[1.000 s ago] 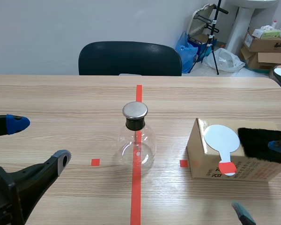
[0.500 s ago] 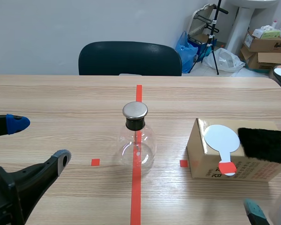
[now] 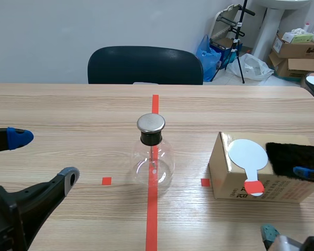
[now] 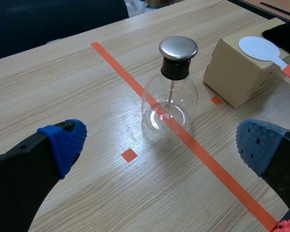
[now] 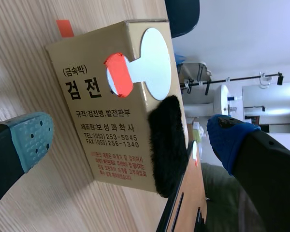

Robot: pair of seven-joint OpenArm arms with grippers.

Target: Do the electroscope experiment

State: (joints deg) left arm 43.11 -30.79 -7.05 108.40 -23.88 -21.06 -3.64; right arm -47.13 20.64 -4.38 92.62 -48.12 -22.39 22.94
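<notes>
Standing flask: was upright on the red tape line mid-worktop, metal cap on, open wood on both sides.
Box: sat well right of the flask, near the worktop's right edge; a white paddle and a black fur pad lay on top.
Left pincer: was spread wide, gripping nothing, well left of the flask.
Right pincer: was spread wide, gripping nothing, at the box's near side.
Room: a dark chair stood at the far edge, cartons beyond.

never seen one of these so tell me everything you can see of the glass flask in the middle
The flask is clear glass, round-bellied, standing upright on the table, right on the long orange-red tape line. A black collar closes its neck, topped by a shiny metal cap. A thin rod hangs down inside from the cap. Only the table touches it.
</notes>
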